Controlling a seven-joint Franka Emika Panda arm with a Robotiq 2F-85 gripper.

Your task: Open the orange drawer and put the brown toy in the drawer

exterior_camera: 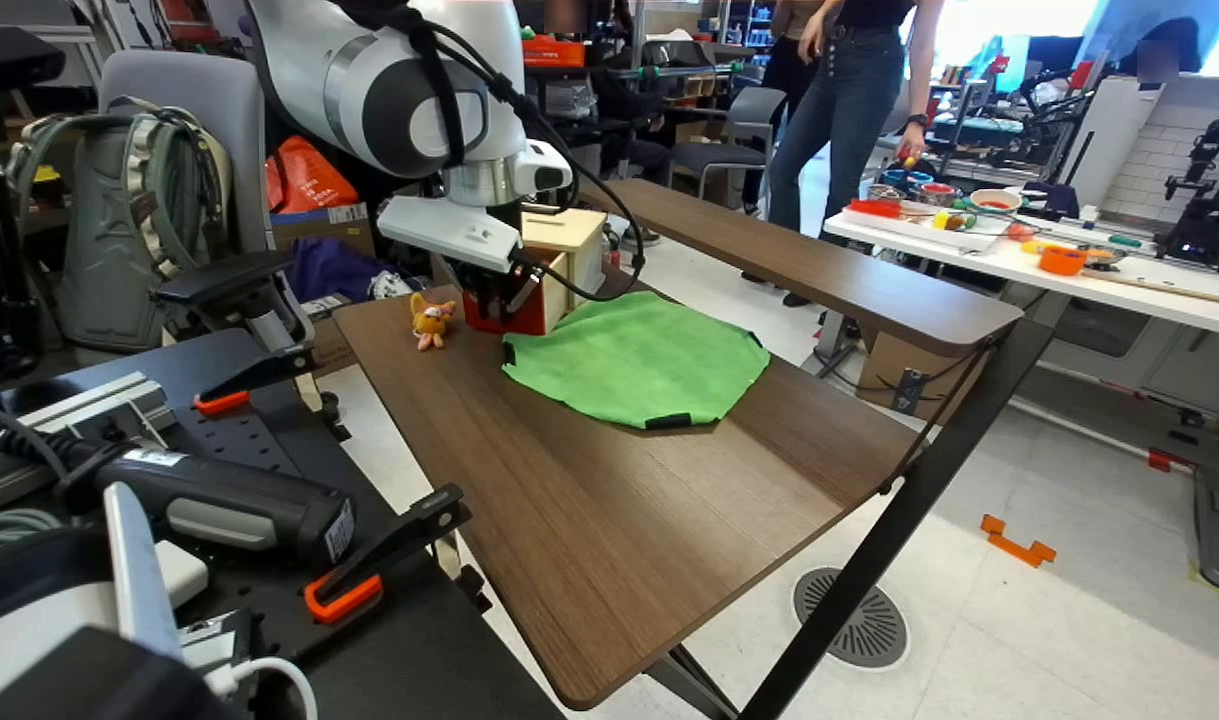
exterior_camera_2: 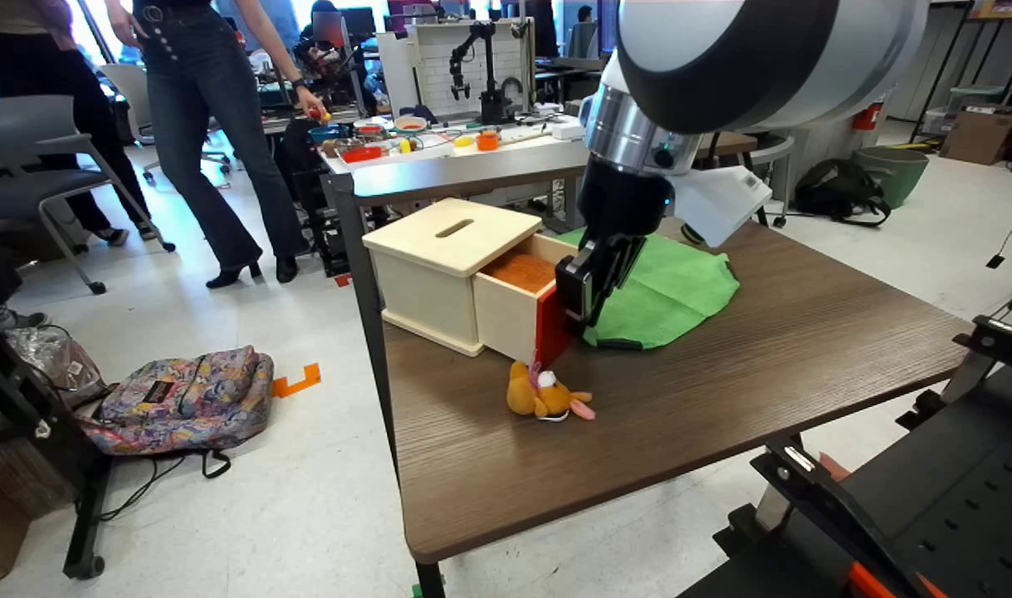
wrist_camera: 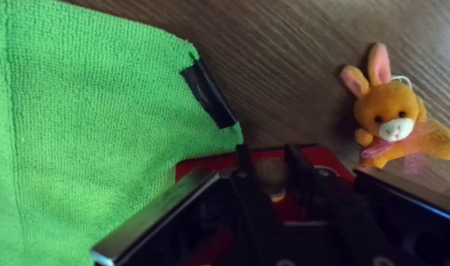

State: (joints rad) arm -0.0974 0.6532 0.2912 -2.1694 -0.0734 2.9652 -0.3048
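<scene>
Green cloth [exterior_camera: 639, 355] on table [exterior_camera: 589, 520], patterned backpack [exterior_camera_2: 186, 403] on floor [exterior_camera_2: 306, 498]

Wood: the orange drawer [exterior_camera_2: 439, 292], smooth and matt, its inner lining [exterior_camera_2: 522, 270] rough like felt; the table [exterior_camera_2: 680, 415], wood-grained with a soft sheen. Cloth: the green cloth [wrist_camera: 88, 118], looped and rough, with glossy tape [wrist_camera: 210, 94] at its corner; the brown toy [wrist_camera: 389, 109], short plush, with 2 smooth ear linings [wrist_camera: 380, 68] and 1 sheer ribbon [wrist_camera: 377, 149]. Metal: my polished wrist collar [exterior_camera_2: 634, 137]. Plastic-looking: my smooth arm shell [exterior_camera_2: 680, 37] and my dark gripper [wrist_camera: 266, 152], metal edges glinting.
</scene>
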